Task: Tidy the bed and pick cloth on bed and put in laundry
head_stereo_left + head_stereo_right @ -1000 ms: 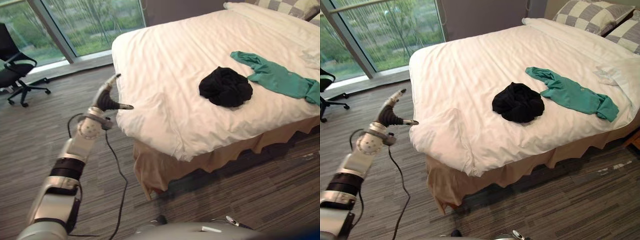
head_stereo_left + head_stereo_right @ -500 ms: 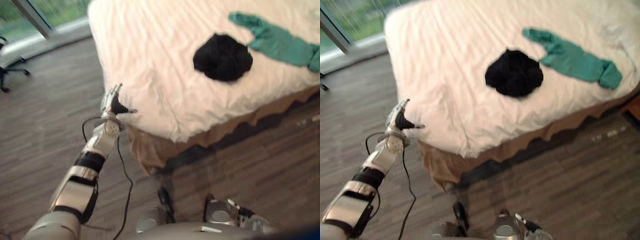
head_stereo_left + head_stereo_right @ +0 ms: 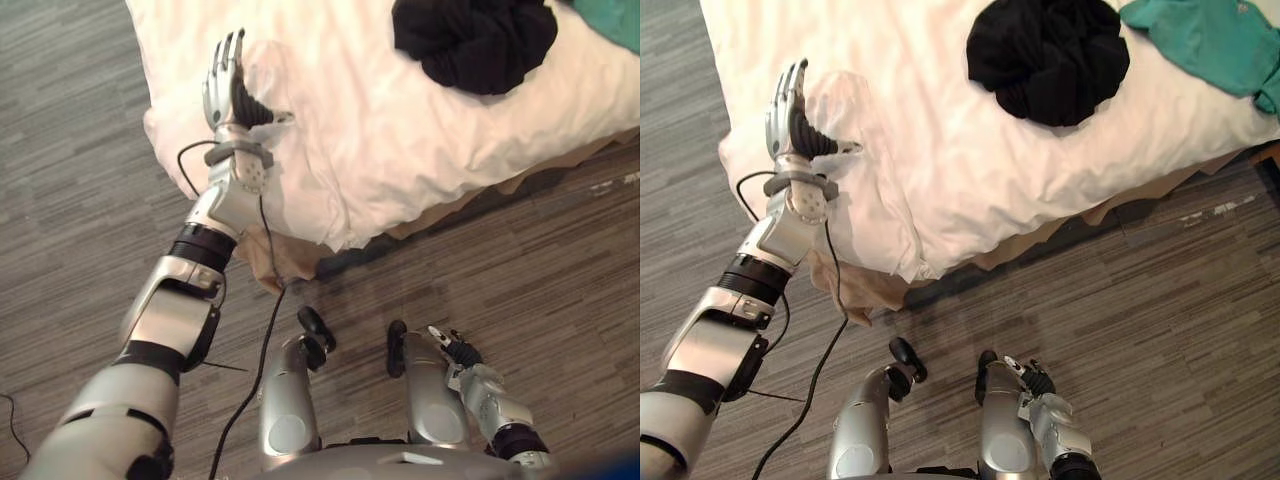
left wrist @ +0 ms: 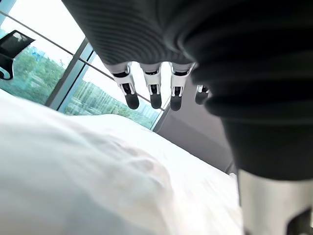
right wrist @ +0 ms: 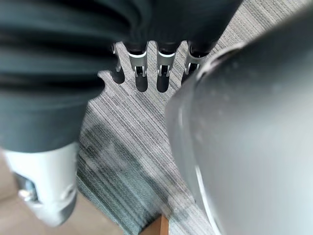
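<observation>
While the left hand (image 3: 228,85) is up over the near corner of the puffy white duvet (image 3: 400,140), its fingers (image 4: 131,98) are stretched out straight and spread a bit. The thumb pokes off to the side, and it's got nothing in it. From the left wrist view those dark fingertips hang in the air above the duvet, not touching it as far as I can see. Behind them is a big glass window (image 4: 93,98) showing green outside. The duvet corner right under the hand is bunched and folded over on itself. Below it a tan pleated bed skirt (image 3: 840,285) hangs down to the grey striped floor (image 3: 560,260).

The stuff to be picked up is all lying on top of that duvet. A crumpled black cloth (image 3: 1050,55) sits in a heap, well apart from the left hand, off toward the robot's right. Just beside it, further right, there's a teal-green garment (image 3: 1210,40) lying flat and cut off by the edge of the view. I can't tell if the two touch.

The right hand (image 3: 455,350) is way down low on the robot's right side, near the floor. Its wrist view has the fingers (image 5: 141,73) hanging loose and mostly straight over the floor, nothing held.
</observation>
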